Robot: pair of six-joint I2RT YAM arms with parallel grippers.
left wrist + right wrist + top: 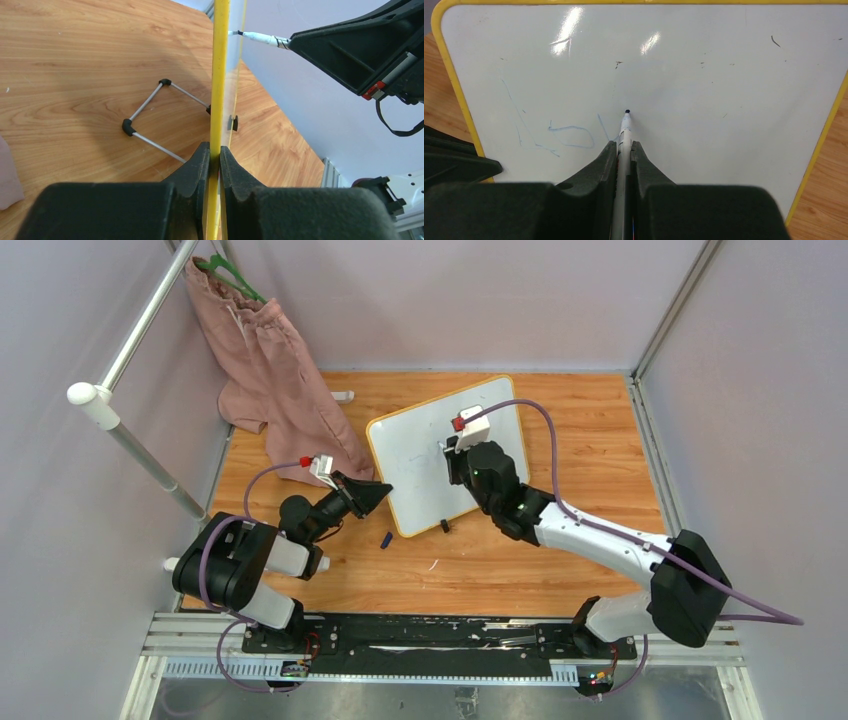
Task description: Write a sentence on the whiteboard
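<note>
The step in hand looked to be the 3rd letter of the 1st word. In the right wrist view the faint blue strokes of the sentence (569, 136) lay at 9 o'clock of the tip of the marker (625, 129). The tip sat at the whiteboard (724, 100), though true contact could not be told. To do the step well, the stroke probably needed firmer, even pressure, since the lines were pale, and the letters should run toward 3 o'clock, where the board was bare.

The right gripper (624, 146) was closed tight on the marker barrel, its arm reaching in from 4 o'clock in the top view. The left gripper (215, 150) pinched the board's yellow frame at its 8 o'clock edge. This braced the board at the middle of the table (560, 540), and the hold ought to resist the pen's push.
</note>
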